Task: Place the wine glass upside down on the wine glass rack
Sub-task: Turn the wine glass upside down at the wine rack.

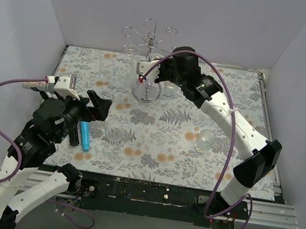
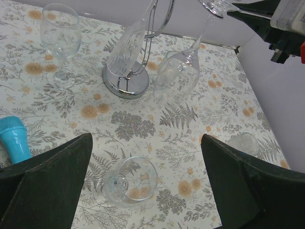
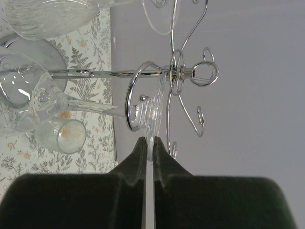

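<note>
Nearest us, the left gripper (image 2: 146, 137) hangs with its fingers spread wide and nothing between them, above the near left part of the floral tabletop (image 1: 165, 145). A blue cylinder (image 1: 84, 136) lies just beside it. An upright glass (image 1: 114, 132) stands below it, and another glass (image 1: 205, 139) stands toward the right edge.

Toward the middle of the far edge stands the wine glass rack (image 1: 150, 36), and the work is there. The right gripper (image 3: 149, 143) is clenched on the rim of the wine glass's foot, with the wine glass (image 2: 176, 78) already turned over. Its foot sits high at one of the rack's curled arms, seemingly inside the loop. Its bowl hangs low beside the pole, just above the round base.

We judge the task mostly done: the glass is inverted and brought to the arm. What is left is to settle the foot in the curl, let go and draw back. We cannot tell whether the rack bears any weight yet.

The mouth points down at the tabletop. The long axis runs steeply from foot to bowl, nearly along the pole but leaning somewhat.
</note>
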You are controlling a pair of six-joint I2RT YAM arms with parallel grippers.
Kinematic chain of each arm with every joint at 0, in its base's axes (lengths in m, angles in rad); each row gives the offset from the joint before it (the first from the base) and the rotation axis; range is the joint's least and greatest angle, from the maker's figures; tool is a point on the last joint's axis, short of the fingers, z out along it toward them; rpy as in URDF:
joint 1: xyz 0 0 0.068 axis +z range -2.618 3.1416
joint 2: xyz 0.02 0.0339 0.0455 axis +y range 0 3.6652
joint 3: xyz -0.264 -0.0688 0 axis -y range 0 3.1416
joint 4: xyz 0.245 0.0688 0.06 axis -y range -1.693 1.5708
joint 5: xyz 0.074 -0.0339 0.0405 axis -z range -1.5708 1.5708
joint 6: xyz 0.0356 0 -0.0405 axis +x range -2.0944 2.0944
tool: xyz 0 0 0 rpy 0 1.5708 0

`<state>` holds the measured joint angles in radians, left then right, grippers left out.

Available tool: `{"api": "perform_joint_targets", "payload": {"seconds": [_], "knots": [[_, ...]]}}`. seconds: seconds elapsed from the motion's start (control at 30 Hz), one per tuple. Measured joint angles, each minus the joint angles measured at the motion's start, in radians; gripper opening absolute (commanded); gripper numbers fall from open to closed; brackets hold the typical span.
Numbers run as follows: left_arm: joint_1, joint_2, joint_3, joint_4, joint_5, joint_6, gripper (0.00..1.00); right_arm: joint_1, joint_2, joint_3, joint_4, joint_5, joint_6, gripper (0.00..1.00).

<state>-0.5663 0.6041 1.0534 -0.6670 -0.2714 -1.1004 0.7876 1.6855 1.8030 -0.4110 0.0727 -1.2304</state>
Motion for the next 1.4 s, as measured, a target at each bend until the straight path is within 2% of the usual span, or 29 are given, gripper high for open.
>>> {"api": "perform_joint_targets", "payload": {"seconds": [0.13, 0.37, 0.73, 1.4], "knots": [[0.000, -0.002, 0.000, -0.005, 0.000, 0.000, 0.98, 0.000, -0.002, -0.016, 0.026, 0.015, 0.000, 0.03], [0.000, -0.003, 0.000, -0.006, 0.000, 0.000, 0.98, 0.002, -0.006, -0.035, 0.056, 0.030, -0.002, 0.16], [0.000, -0.003, 0.000, -0.006, 0.003, 0.000, 0.98, 0.004, -0.013, -0.048, 0.055, 0.029, -0.002, 0.27], [0.000, -0.003, 0.000, -0.006, 0.017, 0.000, 0.98, 0.004, -0.075, -0.052, 0.011, 0.016, 0.000, 0.61]]}}
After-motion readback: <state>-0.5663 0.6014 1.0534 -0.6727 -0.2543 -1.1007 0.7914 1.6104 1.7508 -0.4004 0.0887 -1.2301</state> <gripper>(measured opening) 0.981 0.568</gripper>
